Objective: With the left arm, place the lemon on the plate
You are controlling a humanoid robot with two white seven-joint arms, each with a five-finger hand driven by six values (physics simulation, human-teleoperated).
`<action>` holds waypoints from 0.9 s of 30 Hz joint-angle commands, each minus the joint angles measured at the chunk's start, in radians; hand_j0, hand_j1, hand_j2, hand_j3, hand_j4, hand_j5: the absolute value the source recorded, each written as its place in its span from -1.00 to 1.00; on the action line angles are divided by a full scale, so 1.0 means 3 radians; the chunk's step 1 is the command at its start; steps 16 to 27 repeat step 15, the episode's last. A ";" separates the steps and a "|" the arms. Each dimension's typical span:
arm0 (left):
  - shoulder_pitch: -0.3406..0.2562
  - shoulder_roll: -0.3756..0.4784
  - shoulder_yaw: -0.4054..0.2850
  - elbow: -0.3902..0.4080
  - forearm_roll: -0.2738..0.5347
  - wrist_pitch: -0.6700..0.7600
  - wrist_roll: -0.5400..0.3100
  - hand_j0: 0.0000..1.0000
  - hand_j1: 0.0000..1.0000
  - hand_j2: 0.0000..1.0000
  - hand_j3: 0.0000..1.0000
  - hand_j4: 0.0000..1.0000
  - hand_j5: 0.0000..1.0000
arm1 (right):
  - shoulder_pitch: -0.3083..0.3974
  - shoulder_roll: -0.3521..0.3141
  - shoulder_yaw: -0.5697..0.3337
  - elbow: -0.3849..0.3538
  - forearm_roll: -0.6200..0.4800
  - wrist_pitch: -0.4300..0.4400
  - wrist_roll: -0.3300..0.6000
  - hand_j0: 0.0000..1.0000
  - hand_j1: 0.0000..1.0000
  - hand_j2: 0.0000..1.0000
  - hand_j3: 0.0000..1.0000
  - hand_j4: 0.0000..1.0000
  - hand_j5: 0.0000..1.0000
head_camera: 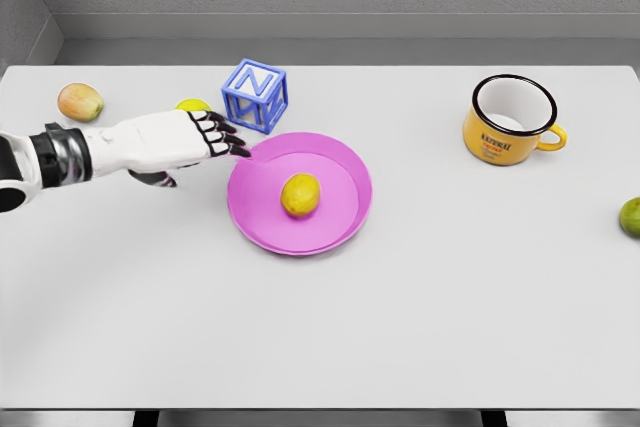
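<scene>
Table: white surface, bare along the near edge; every item sits in the middle or far half.
Plate: pink, shallow, flat on the table left of centre. Raised rim should keep a round fruit from rolling off.
Plate contents: one lemon, resting near the plate's middle, clear of the rim and touched by nothing. The task's object therefore lies where the task wants it; placement judged done.
Left hand: arm enters from the left edge, hand held out flat just beside the plate's left rim. Fingers extended and loosely spread, pinching nothing, tips pointing toward the plate. Posture is consistent with a hand that has let go; judged free to draw away.
Right hand: not visible.
Green fruit: at the right edge, partly cut off, well apart from the plate.
Mug: yellow, white inside, upright at right, handle to the right. Interior appears empty.
Small yellow fruit: just behind the left hand, mostly hidden; kind uncertain.
Block: blue open-frame letter cube, just behind the plate's far-left rim.
Peach-coloured fruit: far left, lying alone.
Risk: a careless withdrawal could nudge the block or the hidden fruit.
</scene>
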 commanded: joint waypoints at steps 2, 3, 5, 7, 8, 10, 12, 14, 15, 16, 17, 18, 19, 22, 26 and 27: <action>0.0051 0.0396 0.0266 0.0028 0.0253 0.0009 0.0004 1.00 1.00 1.00 1.00 1.00 1.00 | 0.0000 0.0000 -0.0001 0.0000 -0.0002 0.0000 0.0002 1.00 1.00 1.00 1.00 1.00 1.00; 0.0061 0.0421 0.0287 0.0039 0.0258 0.0009 0.0004 1.00 1.00 1.00 1.00 1.00 1.00 | 0.0000 0.0000 -0.0001 0.0000 -0.0002 0.0000 -0.0003 1.00 1.00 1.00 1.00 1.00 1.00; 0.0067 0.0462 0.0287 0.0054 0.0263 0.0009 0.0004 1.00 1.00 1.00 1.00 1.00 1.00 | 0.0000 0.0000 0.0004 0.0000 -0.0002 0.0000 0.0002 1.00 1.00 1.00 1.00 1.00 1.00; 0.0118 0.0483 0.0287 0.0049 0.0273 0.0009 0.0004 1.00 1.00 1.00 1.00 1.00 1.00 | 0.0000 0.0000 0.0004 0.0000 -0.0002 0.0000 0.0002 1.00 1.00 1.00 1.00 1.00 1.00; 0.0163 0.0483 0.0282 0.0059 0.0426 0.0009 0.0004 1.00 1.00 1.00 1.00 1.00 1.00 | 0.0000 0.0000 -0.0001 0.0000 -0.0002 0.0000 0.0002 1.00 1.00 1.00 1.00 1.00 1.00; 0.0240 0.0493 0.0271 0.0074 0.0621 0.0009 -0.0011 1.00 1.00 1.00 1.00 1.00 1.00 | 0.0000 0.0000 -0.0001 0.0000 -0.0002 0.0000 0.0002 1.00 1.00 1.00 1.00 1.00 1.00; 0.0317 0.0565 0.0287 0.0085 0.0636 0.0009 -0.0011 1.00 1.00 1.00 1.00 1.00 1.00 | 0.0000 0.0000 0.0004 0.0000 -0.0002 0.0000 0.0002 1.00 1.00 1.00 1.00 1.00 1.00; 0.0327 0.0626 0.0292 0.0080 0.0698 0.0009 -0.0011 1.00 1.00 1.00 1.00 1.00 1.00 | 0.0000 0.0000 -0.0001 0.0000 -0.0002 0.0000 0.0002 1.00 1.00 1.00 1.00 1.00 1.00; 0.0327 0.0636 0.0292 0.0080 0.0698 0.0009 -0.0011 1.00 1.00 1.00 1.00 1.00 1.00 | 0.0000 0.0000 -0.0001 0.0000 -0.0002 0.0000 0.0002 1.00 1.00 1.00 1.00 1.00 1.00; 0.0327 0.0636 0.0292 0.0080 0.0698 0.0009 -0.0011 1.00 1.00 1.00 1.00 1.00 1.00 | 0.0000 0.0000 -0.0001 0.0000 -0.0002 0.0000 0.0002 1.00 1.00 1.00 1.00 1.00 1.00; 0.0327 0.0636 0.0292 0.0080 0.0698 0.0009 -0.0011 1.00 1.00 1.00 1.00 1.00 1.00 | 0.0000 0.0000 -0.0001 0.0000 -0.0002 0.0000 0.0002 1.00 1.00 1.00 1.00 1.00 1.00; 0.0327 0.0636 0.0292 0.0080 0.0698 0.0009 -0.0011 1.00 1.00 1.00 1.00 1.00 1.00 | 0.0000 0.0000 -0.0001 0.0000 -0.0002 0.0000 0.0002 1.00 1.00 1.00 1.00 1.00 1.00; 0.0327 0.0636 0.0292 0.0080 0.0698 0.0009 -0.0011 1.00 1.00 1.00 1.00 1.00 1.00 | 0.0000 0.0000 -0.0001 0.0000 -0.0002 0.0000 0.0002 1.00 1.00 1.00 1.00 1.00 1.00; 0.0327 0.0636 0.0292 0.0080 0.0698 0.0009 -0.0011 1.00 1.00 1.00 1.00 1.00 1.00 | 0.0000 0.0000 -0.0001 0.0000 -0.0002 0.0000 0.0002 1.00 1.00 1.00 1.00 1.00 1.00; 0.0327 0.0636 0.0292 0.0080 0.0698 0.0009 -0.0011 1.00 1.00 1.00 1.00 1.00 1.00 | 0.0000 0.0000 -0.0001 0.0000 -0.0002 0.0000 0.0002 1.00 1.00 1.00 1.00 1.00 1.00; 0.0327 0.0636 0.0292 0.0080 0.0698 0.0009 -0.0011 1.00 1.00 1.00 1.00 1.00 1.00 | 0.0000 0.0000 -0.0001 0.0000 -0.0002 0.0000 0.0002 1.00 1.00 1.00 1.00 1.00 1.00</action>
